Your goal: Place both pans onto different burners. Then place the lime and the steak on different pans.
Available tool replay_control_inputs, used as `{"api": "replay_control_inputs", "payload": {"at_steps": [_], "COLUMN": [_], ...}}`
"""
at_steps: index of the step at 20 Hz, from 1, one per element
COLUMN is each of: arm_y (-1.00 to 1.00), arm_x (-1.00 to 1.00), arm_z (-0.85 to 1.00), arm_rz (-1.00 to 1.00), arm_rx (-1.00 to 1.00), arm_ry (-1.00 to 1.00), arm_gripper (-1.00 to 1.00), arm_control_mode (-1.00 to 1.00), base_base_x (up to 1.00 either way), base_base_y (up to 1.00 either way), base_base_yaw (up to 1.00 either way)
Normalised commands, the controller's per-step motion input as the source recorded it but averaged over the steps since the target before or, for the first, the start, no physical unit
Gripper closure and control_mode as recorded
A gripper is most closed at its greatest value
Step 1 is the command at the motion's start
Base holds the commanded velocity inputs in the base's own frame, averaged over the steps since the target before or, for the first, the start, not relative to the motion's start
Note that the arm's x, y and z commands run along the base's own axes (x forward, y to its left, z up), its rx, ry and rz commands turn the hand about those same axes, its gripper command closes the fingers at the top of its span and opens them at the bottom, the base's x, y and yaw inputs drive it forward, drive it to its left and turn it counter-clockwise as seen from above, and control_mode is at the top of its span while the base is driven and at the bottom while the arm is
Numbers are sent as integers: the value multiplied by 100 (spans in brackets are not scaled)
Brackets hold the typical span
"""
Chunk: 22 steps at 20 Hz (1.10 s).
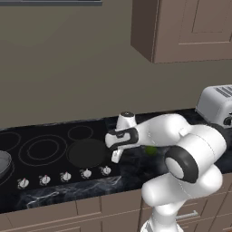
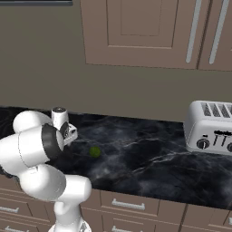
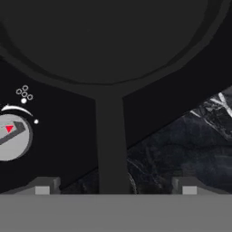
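Flat matte black round pan (image 1: 87,153) sits on a cooktop burner, centre-left of the left base view. Two-finger gripper (image 3: 115,186) spread wide, released, fingertips straddling the pan's handle (image 3: 110,145) in the hand view. Risk: lifting off crooked could clip the handle and drag the pan off its ring. Small yellow-green lime (image 2: 94,152) waits on the dark marbled counter (image 2: 154,154), centre-left of the right base view.

Two pans: one matte black pan (image 1: 87,153) on a burner, one silvery pan (image 1: 3,164) at the cooktop's left edge. One lime (image 1: 151,150). Five knobs (image 1: 65,176). One toaster (image 2: 212,128).
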Motion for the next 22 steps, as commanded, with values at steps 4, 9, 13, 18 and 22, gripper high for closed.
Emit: {"api": "replay_control_inputs", "payload": {"at_steps": [4, 9, 13, 18, 22], "arm_y": [-6, -22, -34, -53, -44], "arm_x": [-40, -33, -11, -4, 0], "arm_z": [56, 61, 37, 23, 15], "arm_rz": [0, -2, -17, -26, -23], "arm_rx": [4, 2, 0, 1, 2], "arm_ry": [-3, 0, 0, 10, 14], "arm_gripper": [-100, -100, -100, -100, -100], "arm_control_mode": [-100, -100, -100, -100, -100], "base_base_x": [0, 0, 0, 0, 0], "base_base_y": [0, 0, 0, 0, 0], "base_base_yaw": [0, 0, 0, 0, 0]}}
